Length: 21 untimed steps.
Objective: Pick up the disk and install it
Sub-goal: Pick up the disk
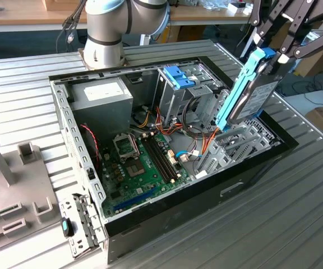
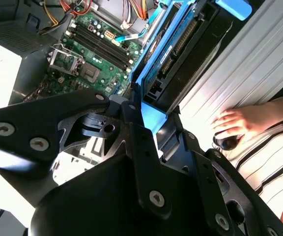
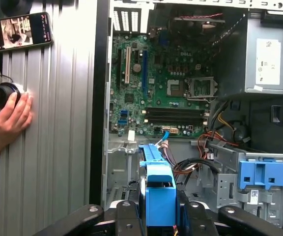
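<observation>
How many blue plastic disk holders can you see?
2 blue holders: one frames the disk held in the claw above the computer case; one sits in the drive cage inside. More may be hidden.

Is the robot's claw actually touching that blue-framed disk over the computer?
Touching. In the first wrist view the gripper clamps the disk by both sides of its blue frame.

I see an open computer case (image 1: 167, 207) lying on the ribbed metal table (image 1: 21, 95), its green motherboard (image 1: 142, 162) exposed beside the grey power supply (image 1: 102, 95). In the first wrist view, a lit phone (image 3: 17, 30) lies on the table, apart from the case.
</observation>
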Tool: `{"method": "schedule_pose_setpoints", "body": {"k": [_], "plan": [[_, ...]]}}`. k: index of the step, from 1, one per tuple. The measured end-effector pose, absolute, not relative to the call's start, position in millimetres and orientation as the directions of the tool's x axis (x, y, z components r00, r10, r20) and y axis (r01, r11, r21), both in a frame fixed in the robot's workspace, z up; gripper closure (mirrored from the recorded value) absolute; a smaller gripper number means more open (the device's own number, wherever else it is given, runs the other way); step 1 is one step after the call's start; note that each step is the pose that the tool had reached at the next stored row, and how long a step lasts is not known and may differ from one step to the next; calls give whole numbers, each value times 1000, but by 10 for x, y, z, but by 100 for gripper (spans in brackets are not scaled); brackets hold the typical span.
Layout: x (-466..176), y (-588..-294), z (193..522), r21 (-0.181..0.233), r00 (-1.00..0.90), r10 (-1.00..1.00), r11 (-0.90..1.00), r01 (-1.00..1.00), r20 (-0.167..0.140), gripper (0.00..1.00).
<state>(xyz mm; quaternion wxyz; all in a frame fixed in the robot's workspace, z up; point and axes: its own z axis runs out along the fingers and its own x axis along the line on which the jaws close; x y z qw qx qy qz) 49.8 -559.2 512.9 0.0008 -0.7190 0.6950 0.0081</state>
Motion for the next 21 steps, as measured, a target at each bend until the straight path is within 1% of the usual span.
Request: {"method": "schedule_pose_setpoints", "body": {"k": [6,17,21], "plan": [[652,-5595,5044,10,33,-999,-34,-999,-11,64],[685,-5685,4890,10,30,-1000,-30,-999,-10,64],[677,-5581,4874,10,27,-1000,-27,-1000,-10,64]]}}
